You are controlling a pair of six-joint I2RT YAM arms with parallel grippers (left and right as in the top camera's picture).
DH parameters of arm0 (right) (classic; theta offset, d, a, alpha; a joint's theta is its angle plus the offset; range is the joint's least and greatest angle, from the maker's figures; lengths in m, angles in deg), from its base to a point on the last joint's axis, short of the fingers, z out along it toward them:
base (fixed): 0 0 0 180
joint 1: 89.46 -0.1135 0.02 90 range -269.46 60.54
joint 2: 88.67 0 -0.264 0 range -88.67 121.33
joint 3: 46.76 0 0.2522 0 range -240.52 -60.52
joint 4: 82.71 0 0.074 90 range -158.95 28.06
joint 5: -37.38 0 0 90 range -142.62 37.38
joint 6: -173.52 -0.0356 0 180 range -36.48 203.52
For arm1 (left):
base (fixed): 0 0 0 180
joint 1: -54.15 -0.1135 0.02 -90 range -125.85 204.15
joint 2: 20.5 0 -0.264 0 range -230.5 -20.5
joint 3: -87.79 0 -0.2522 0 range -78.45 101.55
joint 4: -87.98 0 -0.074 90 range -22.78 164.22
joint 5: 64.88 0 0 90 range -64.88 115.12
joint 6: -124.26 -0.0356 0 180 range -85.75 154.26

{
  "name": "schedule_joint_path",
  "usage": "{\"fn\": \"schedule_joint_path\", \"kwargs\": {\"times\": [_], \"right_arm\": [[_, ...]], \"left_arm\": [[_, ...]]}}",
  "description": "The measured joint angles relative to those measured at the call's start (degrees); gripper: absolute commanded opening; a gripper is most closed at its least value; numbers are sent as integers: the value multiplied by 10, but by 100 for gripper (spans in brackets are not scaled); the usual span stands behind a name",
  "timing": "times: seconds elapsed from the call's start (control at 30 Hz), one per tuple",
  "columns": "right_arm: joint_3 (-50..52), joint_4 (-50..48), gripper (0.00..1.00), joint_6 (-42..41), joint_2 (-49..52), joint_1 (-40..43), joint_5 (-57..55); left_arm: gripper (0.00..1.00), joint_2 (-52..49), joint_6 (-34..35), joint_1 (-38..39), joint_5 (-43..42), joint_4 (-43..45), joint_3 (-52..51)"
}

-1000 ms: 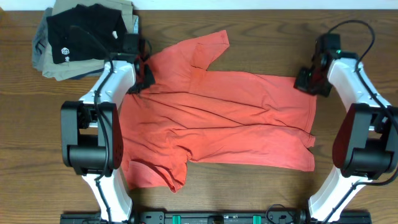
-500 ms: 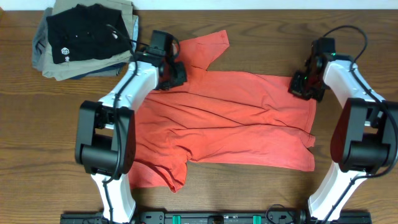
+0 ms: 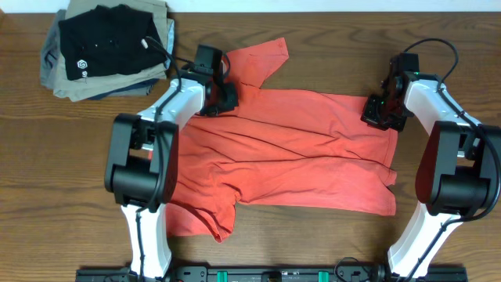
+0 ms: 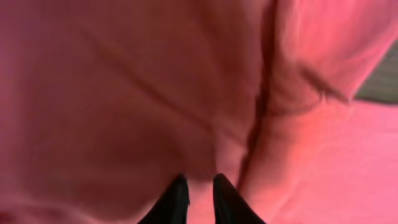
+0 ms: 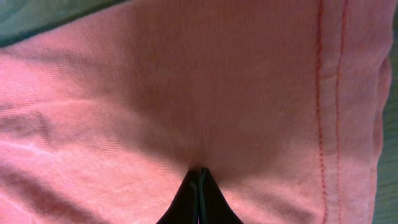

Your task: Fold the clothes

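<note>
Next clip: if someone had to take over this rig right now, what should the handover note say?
Left gripper: nearly shut, over the shirt at its far edge, by the far sleeve.
Right gripper: shut and empty, just over the shirt at the far corner of the hem.
Shirt: spread on the table, wrinkled, both sleeves out. The pile of folded clothes sits apart at far left.
Done: both grippers brought to the far edge.
Left: every fold; none shows yet.

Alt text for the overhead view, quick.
A coral-red T-shirt lies spread sideways on a wooden table, the left gripper over its far edge beside a sleeve and the right gripper just over the hem end. A stack of folded garments sits far left.
</note>
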Motion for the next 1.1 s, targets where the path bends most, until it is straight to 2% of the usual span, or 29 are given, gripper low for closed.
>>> {"fn": "schedule_joint_path", "kwargs": {"times": [0.37,0.47,0.67,1.1], "right_arm": [[27,-56,1,-2,-12,0,-11],[36,-70,1,-9,-17,0,-17],[51,-98,1,-22,-24,0,-54],[60,-157,2,-18,-23,46,-87]], "left_arm": [[17,-12,1,-1,-5,49,1],[13,-15,2,-1,-5,66,1],[13,-24,3,0,12,98,1],[13,-57,3,-7,71,288,2]]}}
